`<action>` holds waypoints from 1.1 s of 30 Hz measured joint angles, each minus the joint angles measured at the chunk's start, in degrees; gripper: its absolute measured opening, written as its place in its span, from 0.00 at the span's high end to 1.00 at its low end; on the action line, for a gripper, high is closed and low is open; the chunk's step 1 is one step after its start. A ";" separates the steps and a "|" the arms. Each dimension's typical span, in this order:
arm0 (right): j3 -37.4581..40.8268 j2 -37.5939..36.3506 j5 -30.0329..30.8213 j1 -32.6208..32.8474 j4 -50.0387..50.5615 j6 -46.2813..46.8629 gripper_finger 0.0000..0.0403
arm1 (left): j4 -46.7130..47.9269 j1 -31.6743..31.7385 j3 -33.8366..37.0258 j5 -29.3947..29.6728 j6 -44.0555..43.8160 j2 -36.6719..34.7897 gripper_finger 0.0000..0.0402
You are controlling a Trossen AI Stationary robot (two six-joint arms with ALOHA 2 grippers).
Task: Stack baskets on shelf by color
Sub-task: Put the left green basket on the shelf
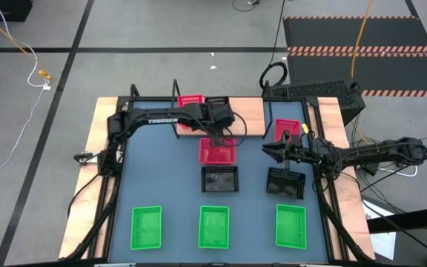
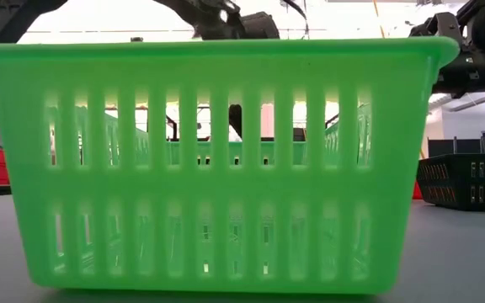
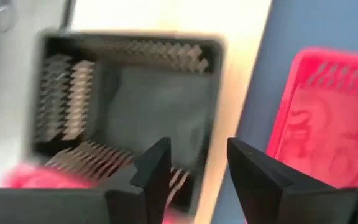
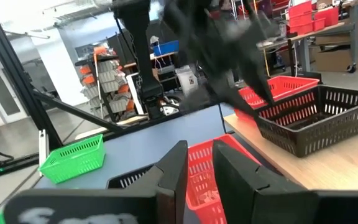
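Observation:
The light-wood shelf (image 1: 250, 119) stands at the table's far edge. On it rest a red basket (image 1: 190, 101) and a black basket (image 1: 218, 105) next to it; another red basket (image 1: 288, 130) stands on the table beyond its right end. My left gripper (image 3: 197, 155) is open over the black basket (image 3: 129, 99). Both fingers are above it and clear of it. My right gripper (image 4: 201, 165) is empty with a narrow gap, hovering right of the red basket (image 1: 218, 151) in front of the shelf.
Two black baskets (image 1: 220, 179) (image 1: 285, 183) stand mid-table. Three green baskets (image 1: 146, 226) (image 1: 213, 226) (image 1: 290, 225) stand in a row near the front edge. The middle one (image 2: 217, 160) fills the low view. The left arm (image 4: 216, 37) reaches across the shelf.

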State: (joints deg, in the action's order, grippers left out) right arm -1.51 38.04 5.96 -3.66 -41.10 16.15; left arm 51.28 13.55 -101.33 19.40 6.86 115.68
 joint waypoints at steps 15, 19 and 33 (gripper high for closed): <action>0.01 0.26 -2.65 0.18 -0.16 1.47 0.82 | 6.41 -17.23 7.89 10.23 -12.72 -24.15 0.58; 0.00 0.28 -3.13 1.33 -0.68 1.65 0.82 | 7.68 -23.77 15.12 4.47 -13.85 -27.88 0.58; 0.01 0.29 -6.15 4.83 -9.60 -4.06 0.82 | 5.25 -34.60 29.18 -9.56 -21.68 -29.27 0.58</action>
State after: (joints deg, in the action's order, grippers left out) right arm -1.50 38.33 -0.20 1.17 -50.69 12.08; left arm 56.53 -21.05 -72.15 9.84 -14.82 86.41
